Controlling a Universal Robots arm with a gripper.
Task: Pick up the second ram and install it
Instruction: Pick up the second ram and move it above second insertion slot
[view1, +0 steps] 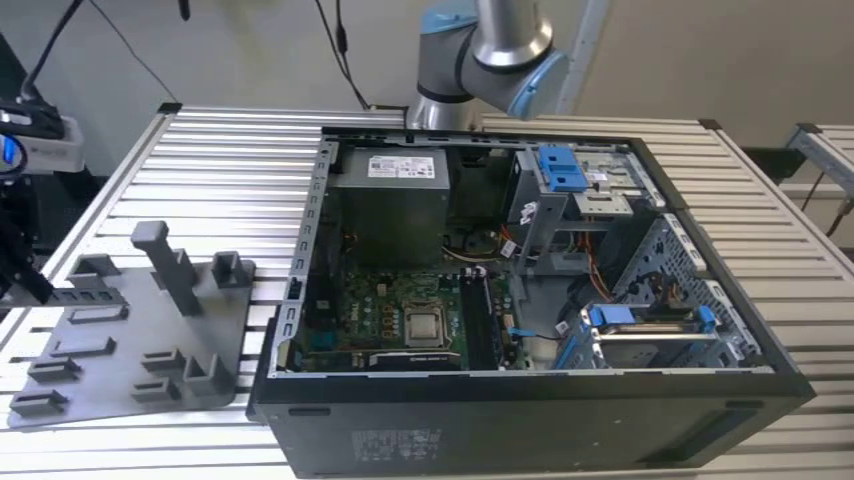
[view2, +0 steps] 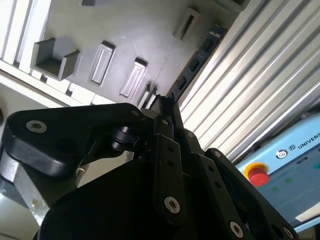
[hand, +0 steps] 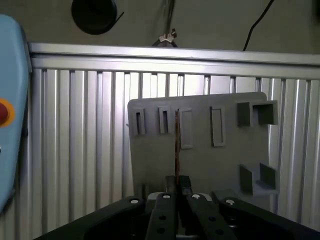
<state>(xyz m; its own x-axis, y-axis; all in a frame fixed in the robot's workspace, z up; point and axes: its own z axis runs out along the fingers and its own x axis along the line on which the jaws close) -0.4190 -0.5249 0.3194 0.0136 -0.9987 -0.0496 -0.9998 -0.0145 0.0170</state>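
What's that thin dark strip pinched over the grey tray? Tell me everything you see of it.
The second ram is a thin, flat, narrow dark strip of circuit board with small dark chips along one face. It is clamped near its middle in the shut end effector; one end juts straight out above the grey tray. Whether it touches the tray cannot be told.

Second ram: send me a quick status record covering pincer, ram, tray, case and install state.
pincer: shut on the second ram, seen in both wrist views
second ram: thin dark strip sticking out beyond the fingertips; edge-on in the first wrist view
grey tray: behind the ram, lying on the ribbed table
computer case: open, to the exterior view's right of the tray
memory slots: long and black, on the board inside the case
install: not yet done; the ram is in the pincer over by the tray
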